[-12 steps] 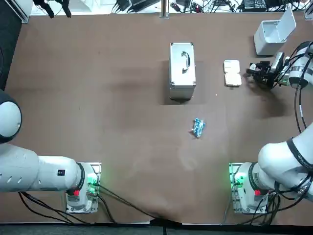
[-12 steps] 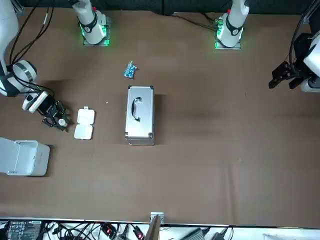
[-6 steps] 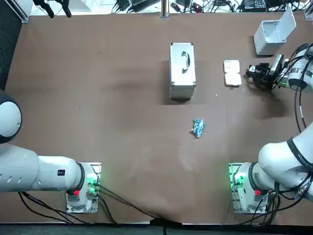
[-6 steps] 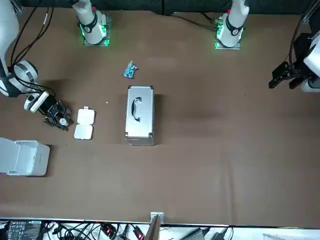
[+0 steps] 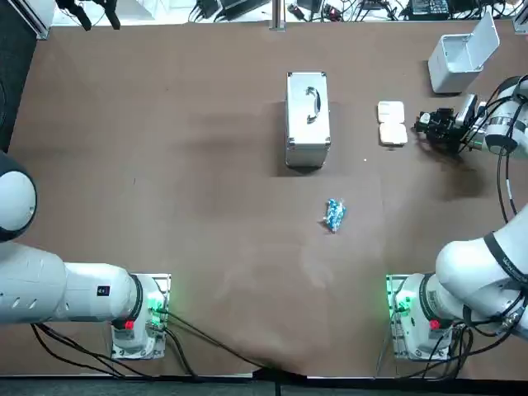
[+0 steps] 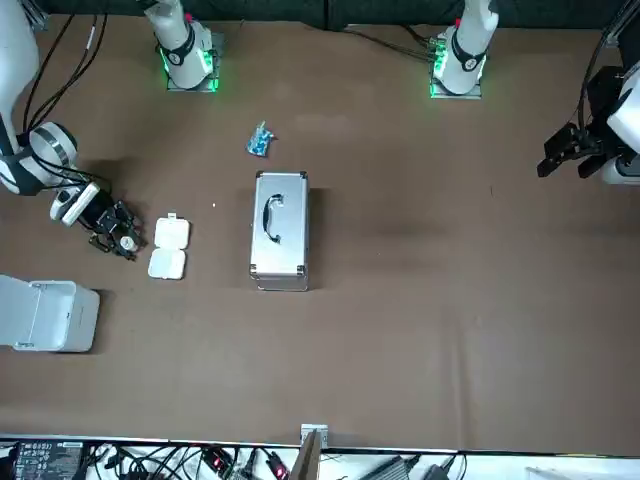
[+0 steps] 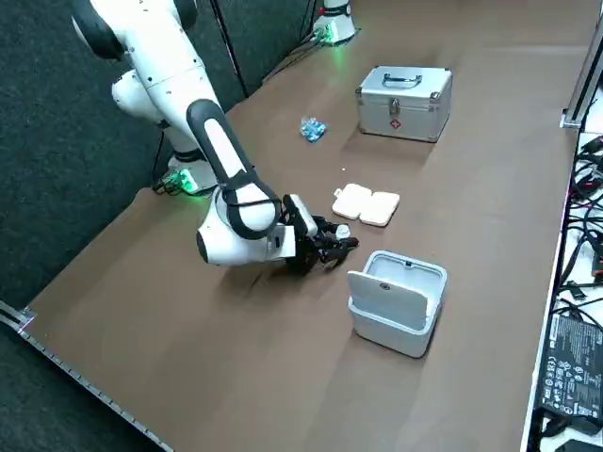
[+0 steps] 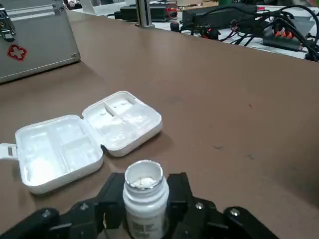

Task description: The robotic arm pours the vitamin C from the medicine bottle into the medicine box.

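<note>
Tool grips btl nr box.

Arm shells: glossy white, rounded, black joint bands.
Bases: green lights, black cables.
Right gripper: black, far right of table.

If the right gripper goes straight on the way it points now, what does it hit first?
Most likely the open medicine box: the right gripper, shut on the medicine bottle, points across a strip of bare table at it. Height is unclear, so it might pass just over the box.
</note>
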Controlling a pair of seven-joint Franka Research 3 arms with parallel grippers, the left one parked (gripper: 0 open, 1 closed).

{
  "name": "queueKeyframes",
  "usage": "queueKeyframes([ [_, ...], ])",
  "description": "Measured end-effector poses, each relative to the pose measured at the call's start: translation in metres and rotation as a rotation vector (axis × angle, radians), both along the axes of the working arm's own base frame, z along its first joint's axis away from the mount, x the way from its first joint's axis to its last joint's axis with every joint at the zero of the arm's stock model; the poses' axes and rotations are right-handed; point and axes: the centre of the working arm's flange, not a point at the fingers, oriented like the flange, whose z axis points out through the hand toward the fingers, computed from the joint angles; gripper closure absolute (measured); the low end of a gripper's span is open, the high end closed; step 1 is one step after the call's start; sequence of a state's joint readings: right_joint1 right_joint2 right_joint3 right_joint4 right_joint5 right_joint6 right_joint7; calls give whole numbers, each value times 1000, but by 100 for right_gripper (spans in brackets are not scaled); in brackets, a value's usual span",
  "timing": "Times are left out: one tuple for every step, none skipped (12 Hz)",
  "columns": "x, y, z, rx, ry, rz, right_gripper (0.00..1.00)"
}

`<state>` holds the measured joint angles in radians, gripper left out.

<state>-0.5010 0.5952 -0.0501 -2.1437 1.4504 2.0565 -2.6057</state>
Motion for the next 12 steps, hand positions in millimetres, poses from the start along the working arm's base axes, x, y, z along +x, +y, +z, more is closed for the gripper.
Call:
queueKeyframes([
  [0,0,0,-1,-1,0,53],
  [1,-1,1,-1,-2,-1,52],
  [1,-1,1,-2,-3,-1,50],
  [1,-1,1,-2,-3,-1,46],
  [1,-2,1,-2,-4,-1,45],
  [1,-2,1,-3,-4,-3,28],
  [1,-3,1,-3,-4,-3,26],
  [1,-3,1,-3,-4,-4,25],
  [1,-3,1,-3,-5,-4,17],
  [0,-4,1,-3,-5,-6,7],
  [0,-6,1,-4,-5,-9,6],
  [-1,-9,2,-5,-5,-14,4],
])
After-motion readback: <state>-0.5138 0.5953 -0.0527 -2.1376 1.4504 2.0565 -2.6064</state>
